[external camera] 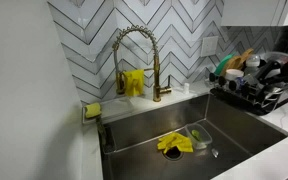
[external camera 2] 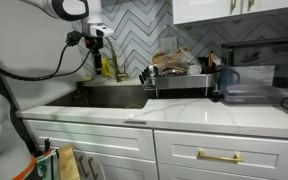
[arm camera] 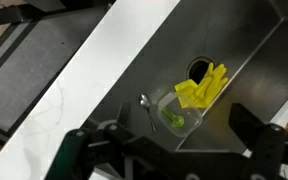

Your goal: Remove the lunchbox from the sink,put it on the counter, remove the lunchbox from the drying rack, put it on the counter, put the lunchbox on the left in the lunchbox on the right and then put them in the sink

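A clear lunchbox (arm camera: 174,112) with a small green item inside lies on the sink floor. It touches a yellow glove (arm camera: 202,88), and a spoon (arm camera: 147,108) lies beside it. The lunchbox also shows in an exterior view (external camera: 200,136). My gripper (arm camera: 169,142) is open and empty, high above the sink, with its fingers spread either side of the lunchbox in the wrist view. In an exterior view the gripper (external camera 2: 96,42) hangs above the sink near the faucet. The drying rack (external camera: 249,88) (external camera 2: 179,82) is full of dishes; I cannot pick out a lunchbox in it.
A gold faucet (external camera: 134,45) arches over the back of the sink. A yellow sponge (external camera: 92,110) sits on the sink's corner. White counter (external camera 2: 219,115) runs in front of the rack. A dark container (external camera 2: 249,96) stands beside the rack.
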